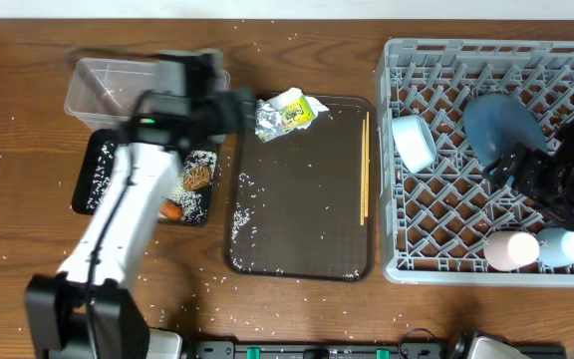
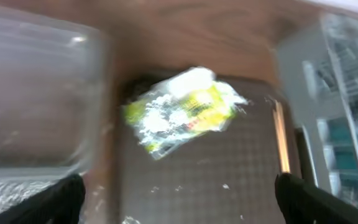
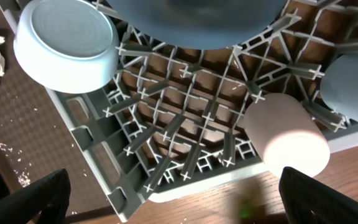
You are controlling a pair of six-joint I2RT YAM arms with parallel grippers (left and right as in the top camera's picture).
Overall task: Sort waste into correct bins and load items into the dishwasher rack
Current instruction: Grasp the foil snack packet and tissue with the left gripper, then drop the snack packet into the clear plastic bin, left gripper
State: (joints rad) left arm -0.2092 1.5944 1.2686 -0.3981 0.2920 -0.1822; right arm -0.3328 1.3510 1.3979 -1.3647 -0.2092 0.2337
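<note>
The crumpled green-yellow-silver wrapper [image 1: 287,113] lies on the far end of the brown serving tray, with a white scrap against it. My left gripper [image 1: 239,108] is open and empty just left of it. In the left wrist view the wrapper [image 2: 179,112] lies ahead of the open fingers [image 2: 182,208]. The clear tub [image 1: 108,88] holds only a few rice grains. The black tray [image 1: 93,179] holds rice, the brown food piece [image 1: 197,178] and the carrot [image 1: 172,209]. The grey rack [image 1: 407,254] holds the white bowl [image 1: 414,140], blue dish [image 1: 501,125], pink cup [image 1: 511,249] and light blue cup [image 1: 564,246]. My right gripper [image 1: 514,168] hovers open over the rack [image 3: 185,205].
The wooden chopsticks [image 1: 365,165] lie along the right side of the brown serving tray [image 1: 297,229]. Rice grains are scattered over that tray and the wooden table. The rack's near edge [image 3: 166,180] and the pink cup [image 3: 288,134] show in the right wrist view.
</note>
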